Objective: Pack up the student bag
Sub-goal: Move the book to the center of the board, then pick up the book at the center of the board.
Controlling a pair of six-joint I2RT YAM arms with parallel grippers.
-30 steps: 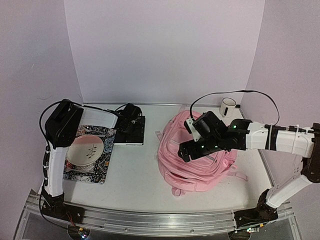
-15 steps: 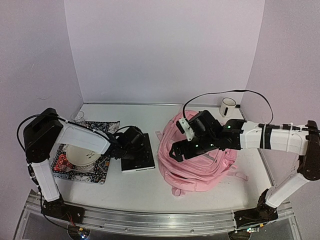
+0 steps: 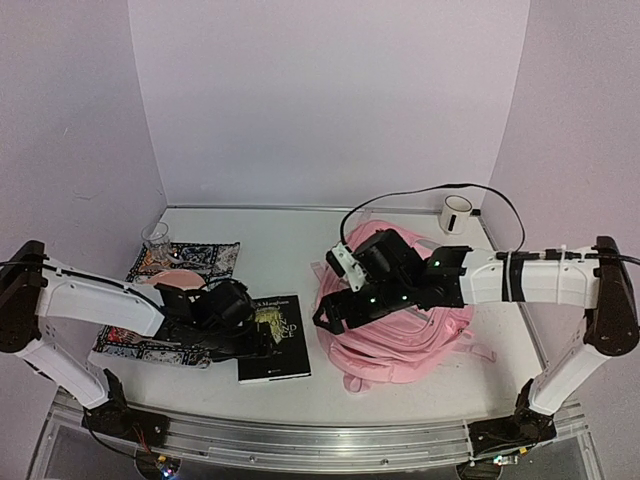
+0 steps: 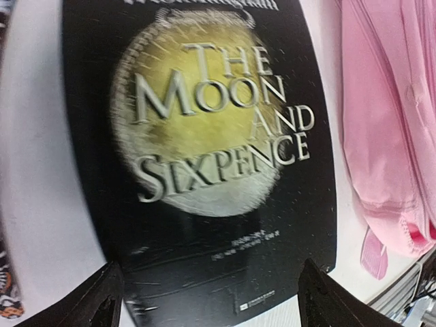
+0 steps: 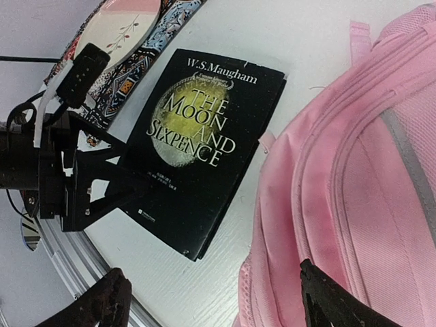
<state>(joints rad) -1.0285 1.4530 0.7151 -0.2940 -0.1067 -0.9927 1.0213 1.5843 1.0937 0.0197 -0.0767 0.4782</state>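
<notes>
Rail of ribbed aluminium (image 3: 320, 435) edges the near side of a white tabletop (image 3: 290, 235). Just beyond it, left of centre, a black paperback book (image 3: 285, 345) lies flat. Its cover reads "W.S.Maugham" above "THE MOON AND SIXPENCE", set over a yellow moon. The left gripper (image 4: 208, 300) reaches in low from the left, fingers spread wide over the book's near end. Whether the tips press on the cover I cannot tell.

Left of the book, a patterned cloth mat (image 3: 205, 258) carries a pale plate with a drawn sprig (image 5: 129, 27). Just right of the book, at right-centre, slumps the student bag (image 3: 410, 345), a large soft pink fabric backpack. The right gripper (image 5: 221, 303) hovers over the bag's left edge, fingers wide apart and empty.

Farther back, a clear glass (image 3: 155, 237) stands by the mat's far-left corner and a white mug with a dark rim (image 3: 456, 213) in the far right corner. Plain lilac walls (image 3: 330, 100) close three sides.

A second ago the book lay farther back, by the mat's far-right corner. The left arm has since dropped low across the mat, and the right gripper has shifted from the bag's middle to its left edge.
</notes>
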